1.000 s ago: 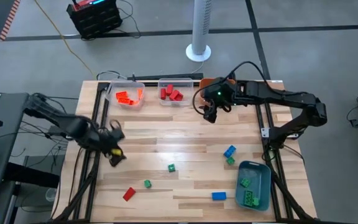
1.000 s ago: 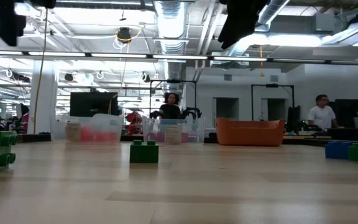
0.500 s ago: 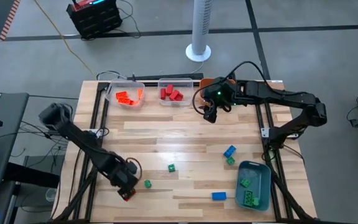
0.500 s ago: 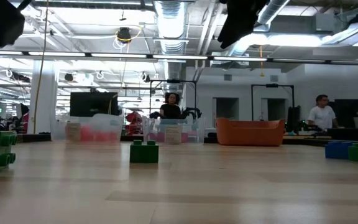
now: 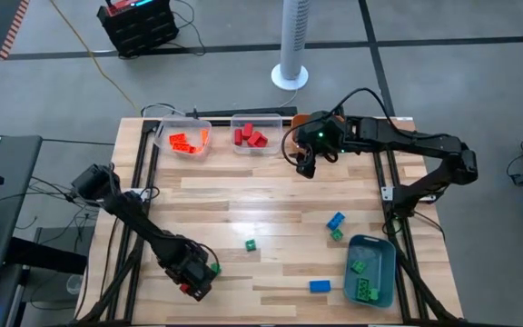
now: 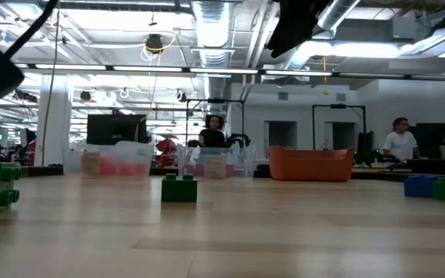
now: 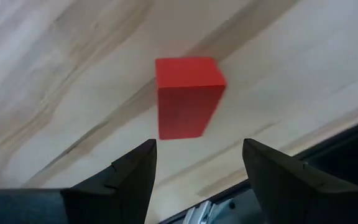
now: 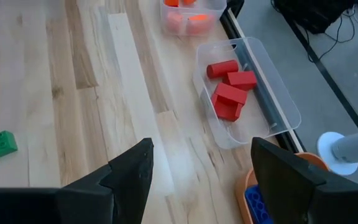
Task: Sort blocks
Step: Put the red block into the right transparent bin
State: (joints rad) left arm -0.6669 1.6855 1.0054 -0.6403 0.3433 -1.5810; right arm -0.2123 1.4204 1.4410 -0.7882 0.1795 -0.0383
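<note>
A red block (image 7: 188, 96) lies flat on the wood near the table's near-left corner, mostly hidden in the high view (image 5: 186, 290). My left gripper (image 5: 196, 278) (image 7: 197, 165) hovers just over it, open, fingers either side of the block's near end without touching. Loose blocks lie on the table: green (image 5: 214, 268), green (image 5: 251, 244), blue (image 5: 335, 220), green (image 5: 336, 234), blue (image 5: 320, 286). My right gripper (image 5: 307, 163) (image 8: 201, 168) hangs open above the far part of the table, near the bins.
Along the far edge stand a clear bin with orange blocks (image 5: 187, 138), a clear bin with red blocks (image 5: 252, 134) (image 8: 278, 99) and an orange bin (image 5: 309, 121). A blue-grey bin (image 5: 377, 247) holding green blocks sits near the near-right corner. People show in the room beyond.
My left gripper has swung from the table's left edge toward the near edge and a little rightward, coming down over the red block. The blocks have stayed where they lay.
</note>
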